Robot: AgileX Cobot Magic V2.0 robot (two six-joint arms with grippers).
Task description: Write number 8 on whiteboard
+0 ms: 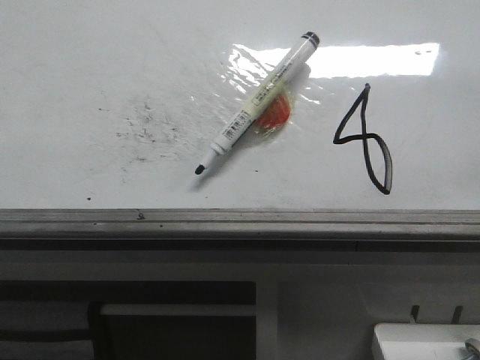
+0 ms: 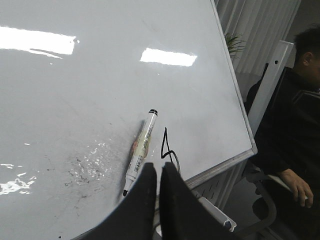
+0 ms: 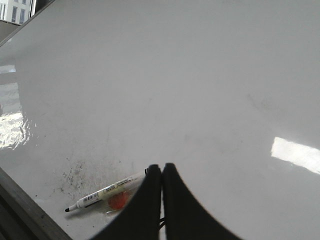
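- Front: I see the marker (image 1: 256,103) uncapped on the whiteboard (image 1: 90,60), left of the number 4 (image 1: 364,139).
- Left wrist: left hand (image 2: 157,172) clenched, empty.
- Right wrist: right hand (image 3: 161,172) clenched, empty; the marker looks light, stiff, slippery, so I'd grip mid-barrel.

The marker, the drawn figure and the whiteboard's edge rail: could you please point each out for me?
marker (image 1: 256,102): front view, middle of its white barrel.
number 4 (image 1: 367,139): front view, on its long black stroke.
edge rail (image 1: 240,222): front view, on the whiteboard's grey metal strip.
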